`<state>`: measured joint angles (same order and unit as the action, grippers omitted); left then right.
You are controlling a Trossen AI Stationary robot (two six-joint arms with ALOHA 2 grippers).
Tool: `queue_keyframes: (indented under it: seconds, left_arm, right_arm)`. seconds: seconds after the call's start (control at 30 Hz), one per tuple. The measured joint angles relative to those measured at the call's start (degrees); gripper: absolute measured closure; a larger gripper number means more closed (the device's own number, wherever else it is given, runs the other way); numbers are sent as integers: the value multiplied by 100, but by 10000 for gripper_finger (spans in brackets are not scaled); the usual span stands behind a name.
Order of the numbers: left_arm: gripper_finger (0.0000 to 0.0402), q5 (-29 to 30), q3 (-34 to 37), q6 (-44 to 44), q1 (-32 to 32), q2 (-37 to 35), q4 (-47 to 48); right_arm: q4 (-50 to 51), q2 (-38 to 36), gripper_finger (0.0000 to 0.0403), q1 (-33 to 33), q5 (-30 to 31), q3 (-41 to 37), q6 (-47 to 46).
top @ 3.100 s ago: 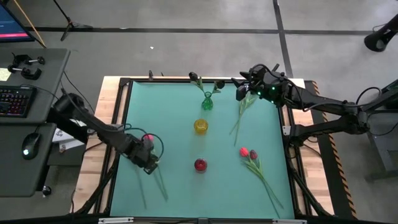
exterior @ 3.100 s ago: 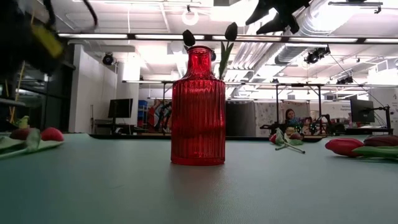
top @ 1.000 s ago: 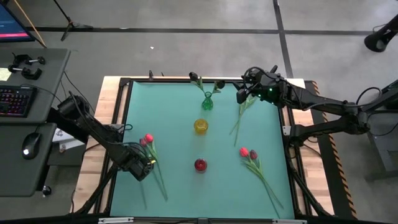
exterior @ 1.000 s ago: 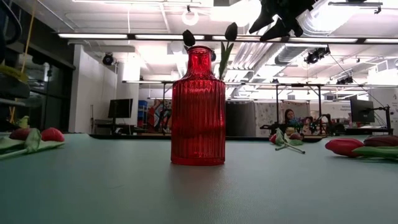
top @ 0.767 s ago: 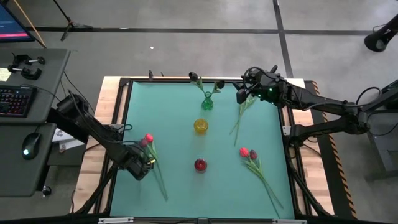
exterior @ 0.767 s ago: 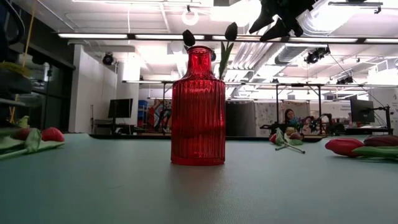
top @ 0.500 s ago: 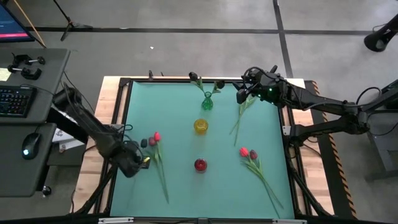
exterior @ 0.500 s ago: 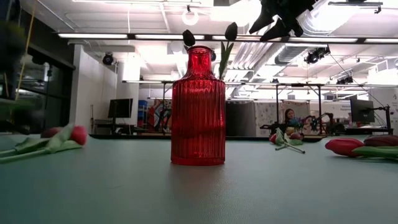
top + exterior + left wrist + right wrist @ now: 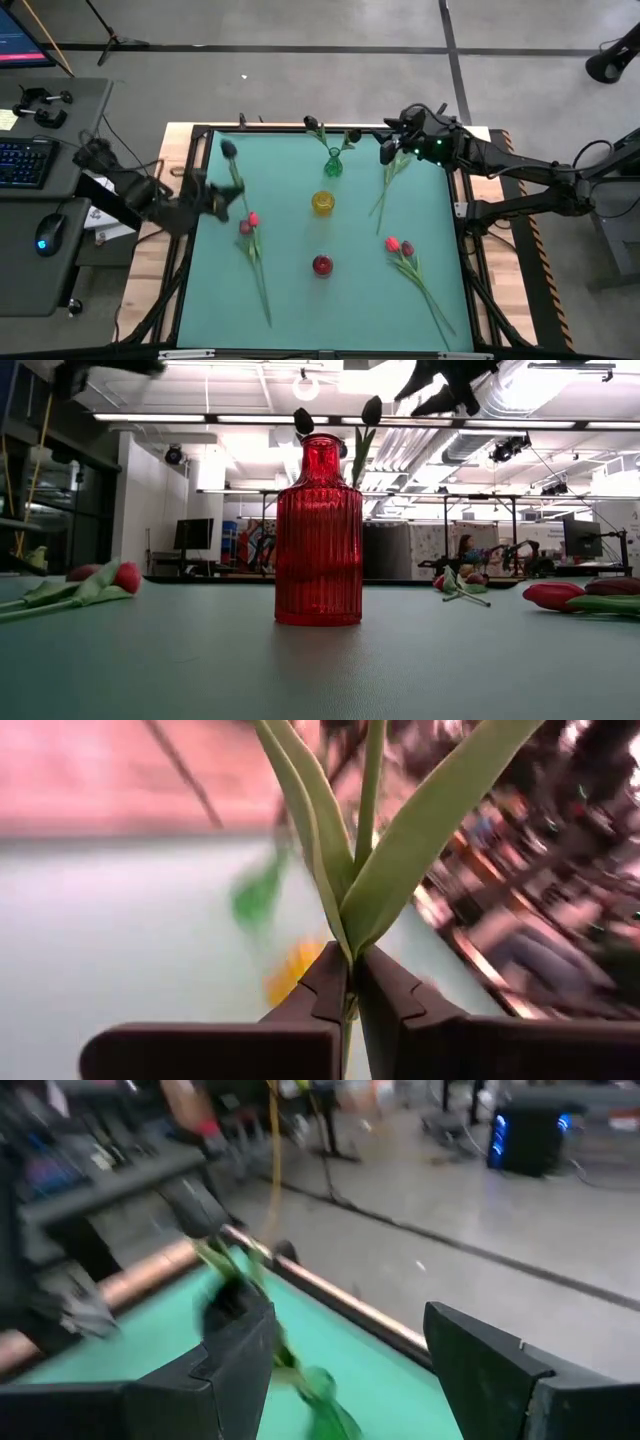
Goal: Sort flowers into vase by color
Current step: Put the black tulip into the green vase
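My left gripper (image 9: 222, 196) is raised over the table's left side, shut on a near-black tulip (image 9: 228, 149). Two red-pink tulips (image 9: 247, 222) lie flat on the mat beside it, stems running toward the near edge; the low view shows them too (image 9: 105, 578). A green vase (image 9: 333, 162) holds two dark tulips. A yellow vase (image 9: 322, 203) and a red vase (image 9: 321, 265) stand in line in front of it. My right gripper (image 9: 389, 151) hovers open near the far right corner, over loose tulips (image 9: 384, 186). My left gripper pinches the near-black tulip between its two fingers where stem and leaf bases meet (image 9: 347, 960). The fingers (image 9: 325, 990) come about level from the table's left, across the stem. The flower is lifted clear, its head (image 9: 228, 149) toward the far edge.
More tulips (image 9: 402, 249) lie right of the red vase, stems trailing toward the near right corner; they also show in the low view (image 9: 575, 596). The red vase (image 9: 319, 532) fills the low view's centre. A desk with keyboard and mouse stands left of the table.
My left gripper has risen from the near left of the mat and swung toward the far edge, carrying the near-black tulip up clear of the table. The two red-pink tulips slid a little to the right and stay lying on the mat.
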<state>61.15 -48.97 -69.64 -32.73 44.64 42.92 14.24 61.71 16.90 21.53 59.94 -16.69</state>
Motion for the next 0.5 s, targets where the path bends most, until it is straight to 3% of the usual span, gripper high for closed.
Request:
queue_keyframes:
  seconds: [0.1, 0.3, 0.4, 0.5]
  left_arm:
    - [401, -99, 27, 2161, 959, 93, -1477]
    - [401, -2243, 44, 6170, 2790, 935, -5401]
    - [401, -3104, -61, 7058, 3360, 1515, -6909]
    - [401, -3520, -427, 7388, 3711, 2074, -7172]
  right_arm:
    - [-667, -72, 158, -1, -149, 0, 5]
    - [-1731, -155, 158, -1, -220, 0, 17]
    - [-1887, -173, 158, -1, -225, 2, 17]
    - [-1842, -173, 158, -1, -227, 0, 6]
